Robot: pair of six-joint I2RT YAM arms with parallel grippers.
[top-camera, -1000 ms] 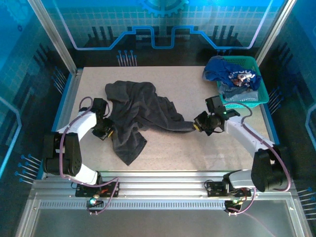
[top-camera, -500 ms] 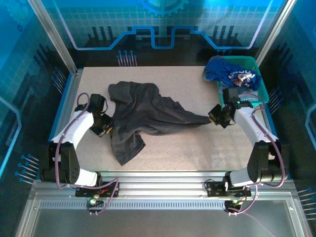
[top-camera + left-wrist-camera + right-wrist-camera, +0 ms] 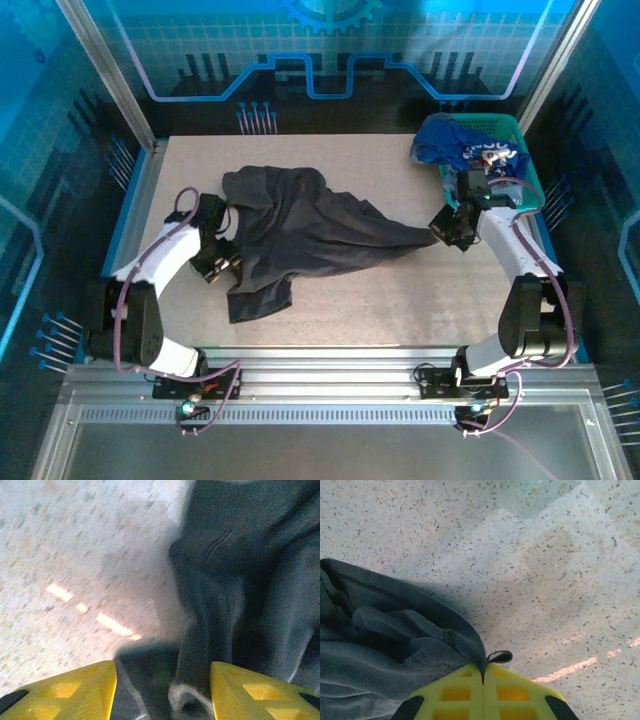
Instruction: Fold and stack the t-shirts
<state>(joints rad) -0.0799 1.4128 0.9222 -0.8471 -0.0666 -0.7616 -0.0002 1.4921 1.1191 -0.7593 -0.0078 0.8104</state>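
A large charcoal-grey t-shirt (image 3: 310, 235) lies crumpled across the middle of the table, stretched out to a point on the right. My right gripper (image 3: 447, 228) is shut on that right-hand hem; in the right wrist view the cloth edge (image 3: 445, 645) runs into the closed gripper (image 3: 483, 672). At the shirt's left edge my left gripper (image 3: 222, 262) stands open, its yellow fingers (image 3: 75, 690) wide apart, with dark cloth (image 3: 240, 580) lying loose in front of and between them. A royal-blue t-shirt (image 3: 450, 140) with pale print sits heaped in the basket.
The teal mesh basket (image 3: 525, 185) stands at the back right corner, just behind my right gripper, with more cloth in it. Bare speckled tabletop (image 3: 400, 300) lies in front of the shirt. Raised metal rails border the table's front edge.
My right gripper has drawn the shirt's hem rightward and back toward the basket, stretching the cloth. My left gripper has opened, letting go of the shirt's left edge.
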